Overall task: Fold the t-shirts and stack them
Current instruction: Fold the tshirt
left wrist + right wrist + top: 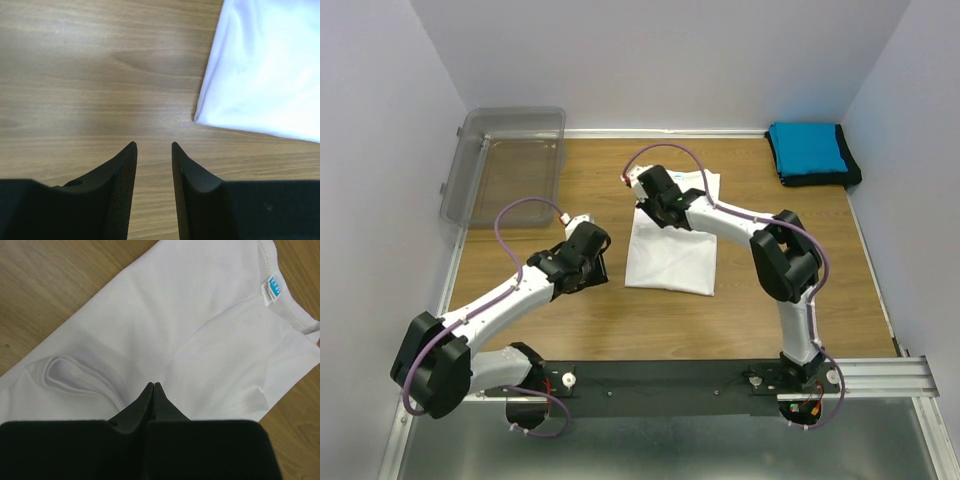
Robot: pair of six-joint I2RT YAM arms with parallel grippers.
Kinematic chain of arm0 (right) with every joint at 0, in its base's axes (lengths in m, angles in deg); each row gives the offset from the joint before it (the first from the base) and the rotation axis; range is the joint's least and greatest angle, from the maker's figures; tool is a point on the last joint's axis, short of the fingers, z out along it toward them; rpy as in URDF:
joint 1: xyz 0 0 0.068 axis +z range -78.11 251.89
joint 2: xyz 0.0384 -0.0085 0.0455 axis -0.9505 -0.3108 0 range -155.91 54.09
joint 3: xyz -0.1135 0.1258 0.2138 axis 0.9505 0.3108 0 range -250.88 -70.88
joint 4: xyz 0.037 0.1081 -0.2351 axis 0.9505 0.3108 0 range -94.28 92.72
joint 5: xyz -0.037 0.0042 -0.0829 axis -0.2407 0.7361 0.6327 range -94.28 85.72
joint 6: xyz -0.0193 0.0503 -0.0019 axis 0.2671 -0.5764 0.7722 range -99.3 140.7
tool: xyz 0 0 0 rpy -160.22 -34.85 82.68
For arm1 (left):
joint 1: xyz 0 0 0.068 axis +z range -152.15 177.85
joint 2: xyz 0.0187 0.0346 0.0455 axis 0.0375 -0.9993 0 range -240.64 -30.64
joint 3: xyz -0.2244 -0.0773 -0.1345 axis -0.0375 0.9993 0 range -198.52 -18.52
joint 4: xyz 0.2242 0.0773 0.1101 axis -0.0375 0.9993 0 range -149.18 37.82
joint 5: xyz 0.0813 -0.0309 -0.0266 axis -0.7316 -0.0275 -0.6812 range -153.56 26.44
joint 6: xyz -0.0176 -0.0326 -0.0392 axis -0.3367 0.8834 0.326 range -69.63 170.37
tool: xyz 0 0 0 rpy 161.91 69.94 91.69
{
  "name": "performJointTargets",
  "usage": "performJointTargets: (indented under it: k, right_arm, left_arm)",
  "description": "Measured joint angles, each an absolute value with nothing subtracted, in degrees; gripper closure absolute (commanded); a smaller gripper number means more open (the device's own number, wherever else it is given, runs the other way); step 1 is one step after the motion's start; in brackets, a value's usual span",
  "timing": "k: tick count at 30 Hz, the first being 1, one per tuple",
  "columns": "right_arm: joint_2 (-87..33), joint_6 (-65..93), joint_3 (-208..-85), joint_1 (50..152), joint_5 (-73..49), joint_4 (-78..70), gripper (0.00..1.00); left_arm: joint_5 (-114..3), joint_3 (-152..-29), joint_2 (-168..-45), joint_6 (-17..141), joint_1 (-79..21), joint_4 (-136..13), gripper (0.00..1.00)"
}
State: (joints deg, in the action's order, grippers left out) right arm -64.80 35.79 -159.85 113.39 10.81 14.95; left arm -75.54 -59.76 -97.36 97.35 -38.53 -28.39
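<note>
A white t-shirt (670,255) lies partly folded in the middle of the wooden table, its blue neck label (273,289) at the far end. My right gripper (663,208) hovers over its far part, jaws shut tip to tip (154,384), with no cloth visibly between them. A rolled fold of the white t-shirt (65,372) lies just left of the tips. My left gripper (594,264) is open over bare wood (154,145), beside the white t-shirt's corner (260,70). A folded bright blue t-shirt (807,148) rests on a black one (823,179) at the far right corner.
A clear plastic bin (510,165) stands at the far left corner, overhanging the table edge. White walls close in the far, left and right sides. The metal rail (880,375) with both arm bases runs along the near edge.
</note>
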Motion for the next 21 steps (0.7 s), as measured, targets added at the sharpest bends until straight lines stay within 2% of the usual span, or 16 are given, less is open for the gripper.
performJointTargets:
  k: [5,9,13,21]
  right_arm:
    - [-58.3,30.3,-155.6,110.1,5.3,14.6,0.95]
    - [-47.8,24.4,-147.8,104.9,-5.7,13.0,0.97]
    - [-40.5,18.9,-138.1,98.7,-17.1,8.9,0.99]
    - [-42.0,12.9,-126.2,91.4,-30.0,4.3,0.99]
  left_arm:
    - [-72.9,-62.2,-101.9,93.6,-38.5,-33.5,0.60]
    - [-69.3,-65.8,-107.5,90.5,-38.1,-40.6,0.71]
    - [-65.4,-69.4,-114.0,87.9,-36.4,-47.5,0.77]
    - [-58.2,-79.9,-132.7,82.8,-32.3,-54.4,0.83]
